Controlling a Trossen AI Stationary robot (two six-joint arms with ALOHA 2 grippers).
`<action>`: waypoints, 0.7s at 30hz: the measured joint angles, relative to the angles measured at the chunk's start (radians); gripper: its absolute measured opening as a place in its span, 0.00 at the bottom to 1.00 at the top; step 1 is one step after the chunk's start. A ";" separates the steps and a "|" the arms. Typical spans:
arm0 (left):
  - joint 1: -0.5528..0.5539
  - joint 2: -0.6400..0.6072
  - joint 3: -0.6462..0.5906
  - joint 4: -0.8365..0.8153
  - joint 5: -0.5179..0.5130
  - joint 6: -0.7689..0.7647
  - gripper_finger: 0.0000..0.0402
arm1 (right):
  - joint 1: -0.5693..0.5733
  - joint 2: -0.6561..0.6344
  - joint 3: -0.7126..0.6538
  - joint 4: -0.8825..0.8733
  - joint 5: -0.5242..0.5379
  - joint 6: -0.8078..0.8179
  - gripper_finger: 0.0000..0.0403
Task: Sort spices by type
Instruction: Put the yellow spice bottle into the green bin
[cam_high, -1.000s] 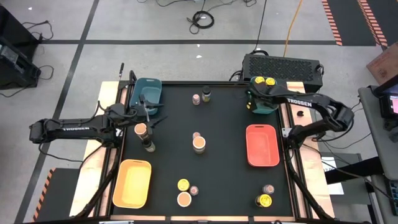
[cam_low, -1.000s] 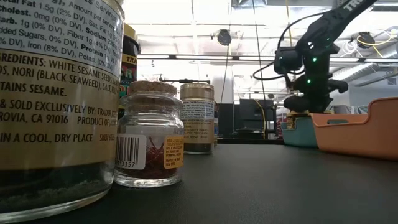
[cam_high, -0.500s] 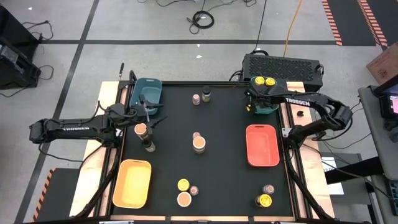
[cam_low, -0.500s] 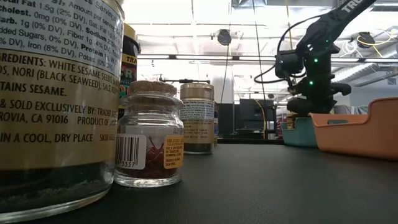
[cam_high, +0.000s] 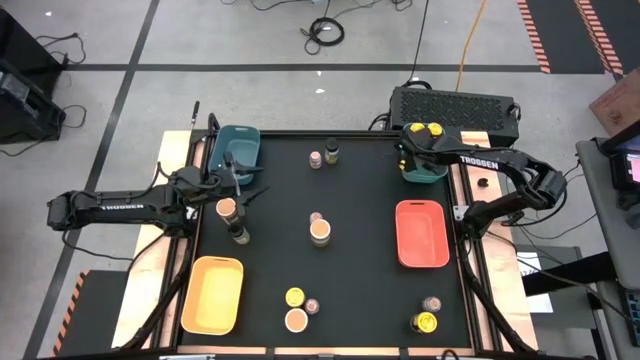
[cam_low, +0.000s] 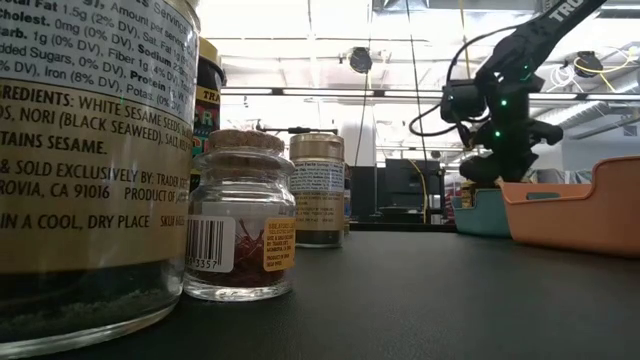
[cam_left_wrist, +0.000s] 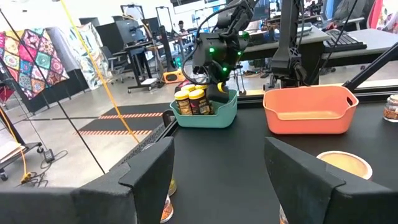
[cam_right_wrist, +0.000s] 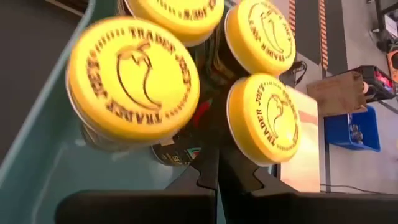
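Note:
Several yellow-lidded spice jars (cam_right_wrist: 132, 78) stand upright in the teal tray (cam_high: 432, 174) at the table's far right. My right gripper (cam_right_wrist: 217, 169) is shut and slants down among them, its tips low between two jars. My left gripper (cam_left_wrist: 217, 186) hovers level and open near the table's left edge, beside the other teal tray (cam_high: 238, 148), with nothing between its fingers. A tan-lidded jar (cam_high: 227, 208) and a dark-lidded jar (cam_high: 240, 235) stand just nearer than it. More jars stand mid-table (cam_high: 320, 231), near the far edge (cam_high: 316, 158) and along the near edge (cam_high: 294, 297). My right gripper's shut fingers (cam_right_wrist: 210, 163) reach slanting down from above into the gap between the near yellow-lidded jar (cam_right_wrist: 267, 118) and the big one beside it. The jars stand upright on the tray floor. Whether the fingers touch a jar, I cannot tell.
A coral tray (cam_high: 421, 233) lies at the right and a yellow tray (cam_high: 213, 293) at the near left. A black box (cam_high: 455, 103) sits beyond the far right corner. Open black mat lies between the middle jars and the coral tray.
My right gripper has turned a little at the wrist over the far-right teal tray, its head swinging slightly toward the far edge. It has stayed shut.

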 joint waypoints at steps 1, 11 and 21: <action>0.000 0.000 0.000 0.000 0.000 0.000 0.63 | 0.000 0.000 0.000 0.010 0.001 -0.006 0.00; 0.000 0.000 0.000 0.000 0.001 0.001 0.63 | 0.029 -0.017 0.022 -0.044 -0.167 -0.020 0.00; 0.000 0.000 0.000 0.000 0.012 0.000 0.63 | 0.173 -0.049 0.235 -0.245 -0.222 0.027 0.00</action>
